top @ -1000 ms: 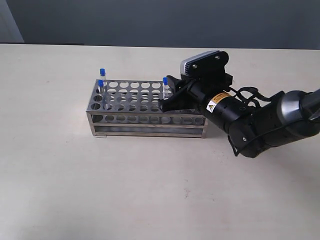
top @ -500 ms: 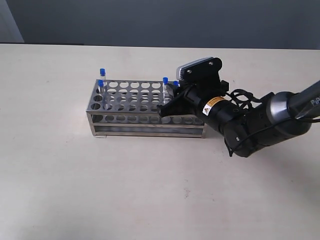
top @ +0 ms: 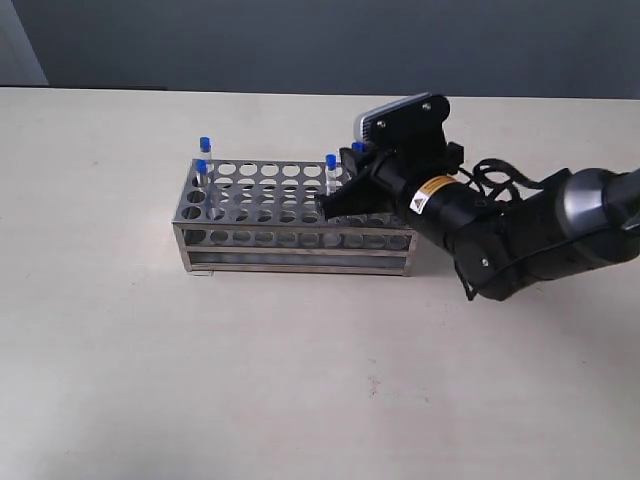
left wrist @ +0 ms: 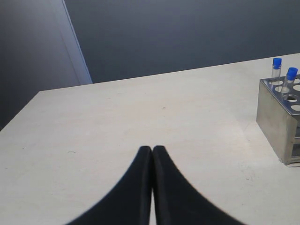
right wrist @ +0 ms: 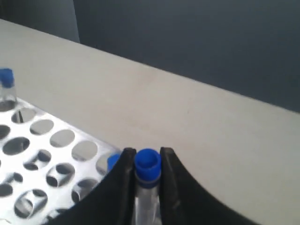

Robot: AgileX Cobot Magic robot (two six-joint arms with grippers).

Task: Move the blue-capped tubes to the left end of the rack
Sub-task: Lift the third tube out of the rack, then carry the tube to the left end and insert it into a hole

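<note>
The silver rack (top: 290,240) stands mid-table. Two blue-capped tubes (top: 204,144) (top: 200,166) stand at its left end, and a third tube (top: 330,161) sits right of the middle. My right gripper (top: 352,162) hovers over the rack's right part, shut on the fourth tube (right wrist: 147,165), its blue cap level with the fingertips. Another blue cap (right wrist: 112,162) peeks out beside one finger. My left gripper (left wrist: 152,149) is shut and holds nothing, above bare table, with the rack's end wall (left wrist: 274,112) and the two left-end tubes (left wrist: 276,63) off to one side.
The beige table (top: 120,350) stretches around the rack on all sides. A dark wall (top: 300,40) runs along the far edge. The right arm's black body (top: 520,240) lies low over the table to the right of the rack.
The right gripper has closed in on the fourth tube and its blue cap now shows higher above the rack than half a second ago. The rack and the other tubes have not moved.
</note>
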